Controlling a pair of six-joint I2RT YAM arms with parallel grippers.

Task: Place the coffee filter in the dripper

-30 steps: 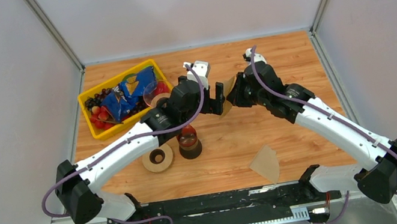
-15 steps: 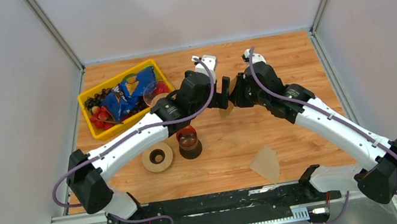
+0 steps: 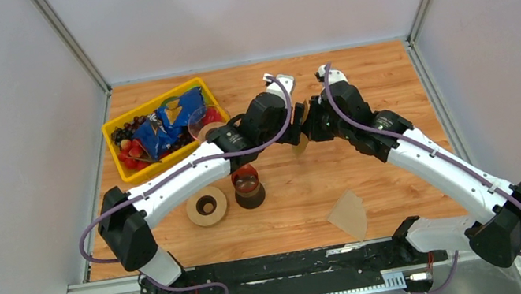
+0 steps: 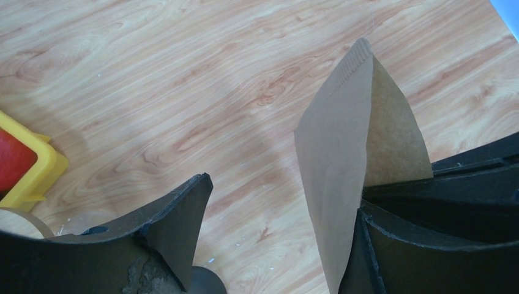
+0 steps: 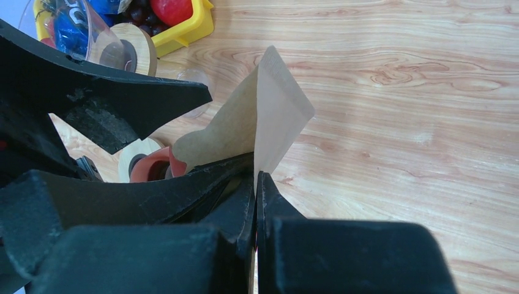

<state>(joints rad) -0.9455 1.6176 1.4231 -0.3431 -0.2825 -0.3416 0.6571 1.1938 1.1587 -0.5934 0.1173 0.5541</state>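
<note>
Pinching coffee filter (image 5: 269, 116): right claw (image 5: 256, 177); left claw (image 4: 281, 196) agape, straddling it.

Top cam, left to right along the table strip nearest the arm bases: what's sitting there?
Tan wooden ring disc with a dark hole → dark red-brown piece on a black base → flat fan-shaped light-tan paper filter.

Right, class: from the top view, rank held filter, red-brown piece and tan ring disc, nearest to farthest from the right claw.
1. Coffee filter, pinched in the right claw.
2. Red-brown piece, centre-left.
3. Tan ring disc, further left.
</note>
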